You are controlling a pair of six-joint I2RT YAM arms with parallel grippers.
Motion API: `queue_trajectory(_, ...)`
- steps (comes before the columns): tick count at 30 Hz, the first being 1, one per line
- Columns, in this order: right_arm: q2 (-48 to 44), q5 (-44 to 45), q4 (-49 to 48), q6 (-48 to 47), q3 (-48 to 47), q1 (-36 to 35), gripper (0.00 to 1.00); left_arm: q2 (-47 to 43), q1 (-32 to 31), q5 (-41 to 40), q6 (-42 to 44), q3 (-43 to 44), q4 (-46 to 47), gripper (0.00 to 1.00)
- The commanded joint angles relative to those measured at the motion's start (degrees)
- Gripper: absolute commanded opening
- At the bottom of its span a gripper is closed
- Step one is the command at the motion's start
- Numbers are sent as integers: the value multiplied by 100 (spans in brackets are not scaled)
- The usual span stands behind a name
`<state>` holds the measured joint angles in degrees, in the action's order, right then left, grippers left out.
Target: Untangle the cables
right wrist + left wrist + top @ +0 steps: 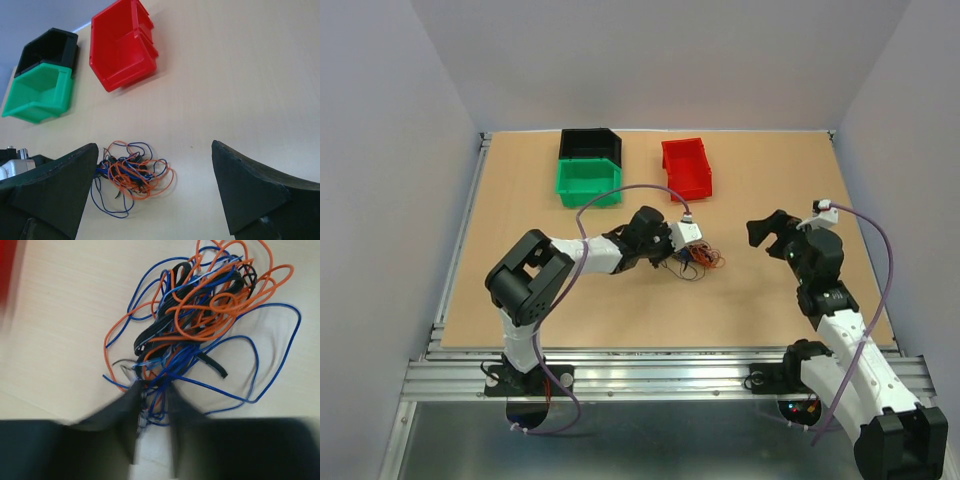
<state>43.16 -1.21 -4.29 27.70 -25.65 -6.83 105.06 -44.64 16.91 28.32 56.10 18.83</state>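
Observation:
The cables point(703, 260) are one tangled clump of thin orange, blue and black wires on the wooden table, near its middle. The left wrist view shows them close up point(200, 315), with loops spreading up and right. My left gripper point(154, 405) is at the clump's near edge, its jaws closed to a narrow gap on blue and orange strands; it also shows from above point(682, 255). My right gripper point(768, 232) is open wide and empty, hovering to the right of the clump. In the right wrist view point(155, 195) the cables point(132, 175) lie ahead, toward its left finger.
A black bin point(588, 143) and a green bin point(588, 182) stand together at the back, with a red bin point(687, 168) to their right. All three show in the right wrist view: red point(122, 45), green point(40, 92), black point(47, 50). Metal rails edge the table.

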Motion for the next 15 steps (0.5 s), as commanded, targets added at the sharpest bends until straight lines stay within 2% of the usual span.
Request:
queue_trajectory(1, -211, 402, -265, 130, 174, -29, 100, -160, -36, -231, 7, 244, 6, 0)
queue_trajectory(4, -317, -165, -623, -114, 367, -29, 100, -687, -1, -66, -10, -10, 173, 0)
queue_trajectory(7, -63, -1729, -1324, -353, 473, -29, 100, -1197, 166, 566, -98, -169, 51, 0)
queue_trajectory(8, 60, -2638, -1581, -388, 508, -29, 100, -1285, 314, 777, -133, -143, -141, 0)
queue_trajectory(11, 587, -3576, -2373, -353, 535, -46, 100, -1549, 657, 1595, -239, -38, -563, 0)
queue_trajectory(15, 940, -3185, -3267, -389, 649, -309, 100, -2136, 1027, 2132, -292, -204, -617, 0)
